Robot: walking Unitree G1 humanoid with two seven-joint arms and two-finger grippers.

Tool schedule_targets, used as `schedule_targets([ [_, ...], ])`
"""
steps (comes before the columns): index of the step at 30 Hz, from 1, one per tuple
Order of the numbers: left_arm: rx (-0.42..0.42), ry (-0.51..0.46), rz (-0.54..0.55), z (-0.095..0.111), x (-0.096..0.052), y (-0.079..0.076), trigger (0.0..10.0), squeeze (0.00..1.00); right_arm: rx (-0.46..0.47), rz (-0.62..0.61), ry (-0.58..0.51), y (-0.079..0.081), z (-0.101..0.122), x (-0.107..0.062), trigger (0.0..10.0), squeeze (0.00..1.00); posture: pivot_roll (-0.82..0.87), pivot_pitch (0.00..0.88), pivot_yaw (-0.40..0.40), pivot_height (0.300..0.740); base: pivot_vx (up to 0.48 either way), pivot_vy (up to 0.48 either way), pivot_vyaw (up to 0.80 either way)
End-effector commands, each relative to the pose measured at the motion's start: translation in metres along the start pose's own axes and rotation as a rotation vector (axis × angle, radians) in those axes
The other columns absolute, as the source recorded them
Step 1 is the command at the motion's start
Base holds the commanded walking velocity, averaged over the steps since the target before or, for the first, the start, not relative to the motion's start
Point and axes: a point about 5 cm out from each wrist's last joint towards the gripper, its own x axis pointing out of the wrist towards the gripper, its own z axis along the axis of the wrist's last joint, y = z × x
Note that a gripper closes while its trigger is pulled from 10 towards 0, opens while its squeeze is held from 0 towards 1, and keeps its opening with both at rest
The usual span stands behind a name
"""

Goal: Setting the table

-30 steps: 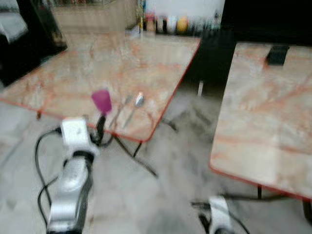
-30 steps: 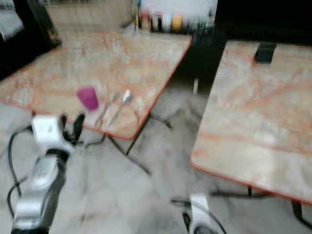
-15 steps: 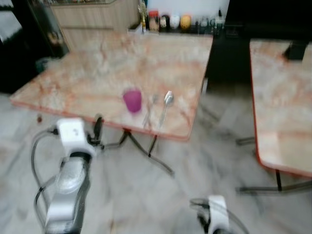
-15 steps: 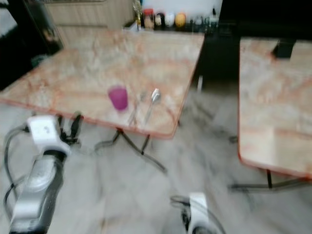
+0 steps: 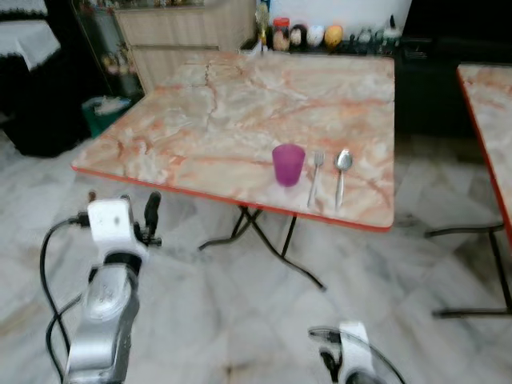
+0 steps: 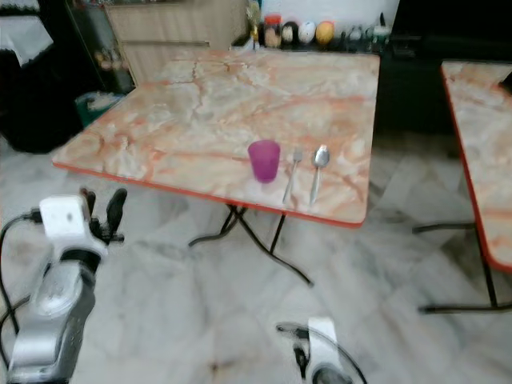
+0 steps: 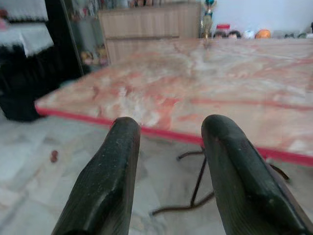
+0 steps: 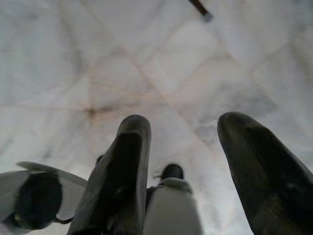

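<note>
Here: glossy marble-pattern table (image 5: 216, 112), translucent purple cup (image 5: 288, 164), metal fork (image 5: 314, 178), spoon (image 5: 341, 172); left pincer (image 7: 166, 147), right pincer (image 8: 188, 147) both parted, empty.

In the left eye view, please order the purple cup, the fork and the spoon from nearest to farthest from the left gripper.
The left gripper is raised in front of the table's near red edge, toward its left end.
1. Purple cup: nearest, leftmost of the three.
2. Fork: just right of the cup.
3. Spoon: farthest, rightmost, beside the fork.
</note>
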Motion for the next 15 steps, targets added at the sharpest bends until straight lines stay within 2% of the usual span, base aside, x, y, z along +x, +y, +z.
schedule_targets([
  [1, 0.017, 0.049, 0.023, -0.012, -0.005, 0.011, 10.0, 0.00, -0.002, 0.006, -0.013, 0.003, 0.005, 0.001, 10.0, 0.00, -0.02, 0.000, 0.058, 0.723, 0.000, 0.000, 0.00],
  [2, 0.017, 0.049, 0.023, -0.012, -0.005, 0.011, 10.0, 0.00, -0.002, 0.006, -0.013, 0.003, 0.005, 0.001, 10.0, 0.00, -0.02, 0.000, 0.058, 0.723, 0.000, 0.000, 0.00],
  [3, 0.033, 0.095, 0.037, -0.026, -0.010, 0.016, 10.0, 0.00, -0.002, 0.006, -0.012, 0.003, 0.004, 0.001, 10.0, 0.00, -0.02, 0.000, 0.060, 0.723, 0.000, 0.000, 0.00],
  [7, 0.058, 0.205, 0.051, -0.055, -0.022, 0.022, 10.0, 0.00, -0.001, 0.007, -0.012, 0.004, 0.004, 0.001, 10.0, 0.00, -0.03, 0.000, 0.063, 0.723, 0.000, 0.000, 0.00],
  [8, 0.075, 0.297, 0.037, -0.075, -0.030, 0.025, 10.0, 0.00, 0.000, 0.007, -0.012, 0.004, 0.004, 0.001, 10.0, 0.00, -0.03, 0.000, 0.065, 0.723, 0.000, 0.000, 0.00],
  [9, 0.075, 0.297, 0.037, -0.075, -0.030, 0.025, 10.0, 0.00, 0.000, 0.007, -0.012, 0.004, 0.004, 0.001, 10.0, 0.00, -0.03, 0.000, 0.065, 0.723, 0.000, 0.000, 0.00],
  [10, 0.080, 0.338, 0.029, -0.084, -0.034, 0.025, 10.0, 0.00, 0.001, 0.007, -0.012, 0.004, 0.004, 0.001, 10.0, 0.00, -0.03, 0.000, 0.065, 0.723, 0.000, 0.000, 0.00],
  [11, 0.089, 0.456, 0.001, -0.108, -0.045, 0.026, 10.0, 0.00, 0.002, 0.006, -0.012, 0.004, 0.004, 0.001, 10.0, 0.00, -0.02, 0.000, 0.066, 0.723, 0.000, 0.000, 0.00],
  [12, 0.075, 0.522, -0.012, -0.121, -0.053, 0.025, 10.0, 0.00, 0.003, 0.006, -0.012, 0.004, 0.004, 0.001, 10.0, 0.00, -0.03, 0.000, 0.066, 0.723, 0.000, 0.000, 0.00],
  [14, 0.065, 0.551, -0.016, -0.127, -0.056, 0.024, 10.0, 0.00, 0.003, 0.006, -0.012, 0.004, 0.004, 0.001, 10.0, 0.00, -0.03, 0.000, 0.066, 0.723, 0.000, 0.000, 0.00],
  [15, 0.058, 0.599, -0.032, -0.139, -0.061, 0.022, 10.0, 0.00, 0.004, 0.006, -0.012, 0.004, 0.004, 0.001, 10.0, 0.00, -0.03, 0.000, 0.064, 0.723, 0.000, 0.000, 0.00],
])
